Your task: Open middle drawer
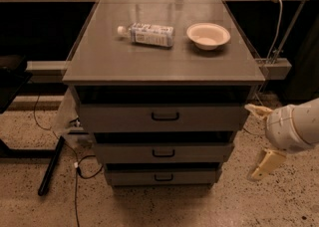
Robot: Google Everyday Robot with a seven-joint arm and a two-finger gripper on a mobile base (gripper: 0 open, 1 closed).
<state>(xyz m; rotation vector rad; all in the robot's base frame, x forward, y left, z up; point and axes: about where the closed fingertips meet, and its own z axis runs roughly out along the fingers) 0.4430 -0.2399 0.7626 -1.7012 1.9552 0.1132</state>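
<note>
We find the middle drawer point(199, 152) shut, second of three fronts on the cabinet point(149, 66), its handle point(163, 153) untouched. The gripper point(251, 141) hangs to the cabinet's right, fingers point(266, 164) spread and holding nothing. The reach, grasp and pull are all left to do.

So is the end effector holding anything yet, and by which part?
Nothing is held. The end effector is open, to the right of the cabinet, apart from the middle drawer and its handle.
</note>
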